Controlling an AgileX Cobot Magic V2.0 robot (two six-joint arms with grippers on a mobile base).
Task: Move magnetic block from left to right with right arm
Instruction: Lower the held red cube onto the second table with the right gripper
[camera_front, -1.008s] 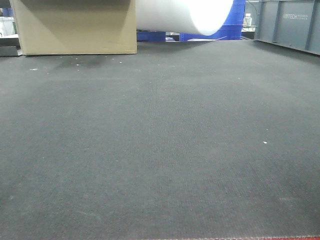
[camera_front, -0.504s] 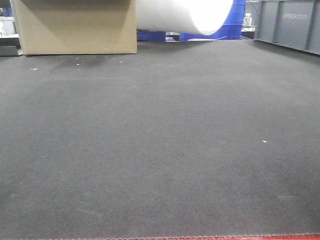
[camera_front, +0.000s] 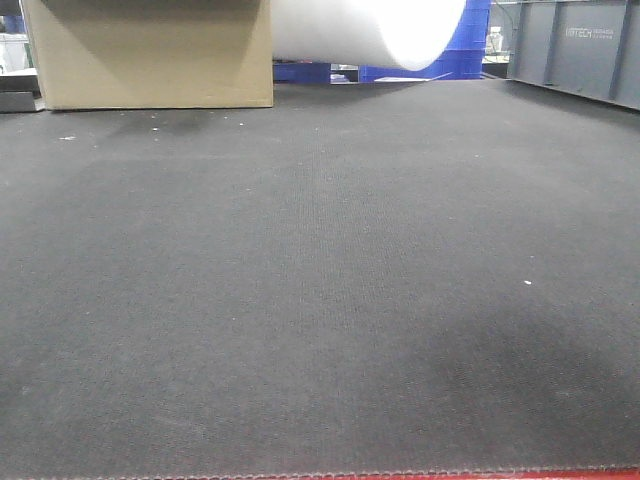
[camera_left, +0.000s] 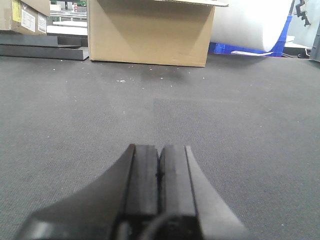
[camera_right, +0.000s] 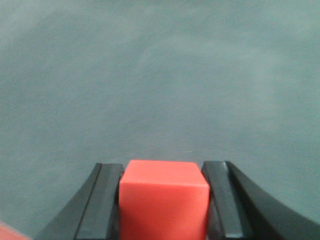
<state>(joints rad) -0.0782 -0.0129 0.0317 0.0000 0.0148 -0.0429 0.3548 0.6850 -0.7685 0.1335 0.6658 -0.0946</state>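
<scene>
1. Two hands are accounted for. The right hand (camera_right: 162, 169) is clamped on the magnetic block (camera_right: 163, 200), and the red cube is pressed on both sides by the black fingers (camera_right: 100, 210). The left hand (camera_left: 159, 149) is closed on nothing, with its pads touching each other, well above the table (camera_left: 240, 115).
2. The block is seen only in the right wrist view. In the front view neither the block nor either hand is shown.
3. One change is noted against the front pictures of a second and half a second ago: a broad, soft shadow (camera_front: 520, 370) has been cast on the lower right of the table. The cardboard box (camera_front: 150, 55) and the white roll (camera_front: 370, 30) at the far edge are unchanged.
4. The shadow is judged to come from the right arm being carried over the right side of the table. If so, the carry is well along, and the setting down and release are left to do.
5. The table beneath the block is blurred in the right wrist view, so the height of the cube cannot be told. A lowering is judged to be needed before the fingers are parted; otherwise the cube could be dropped and could tumble.
</scene>
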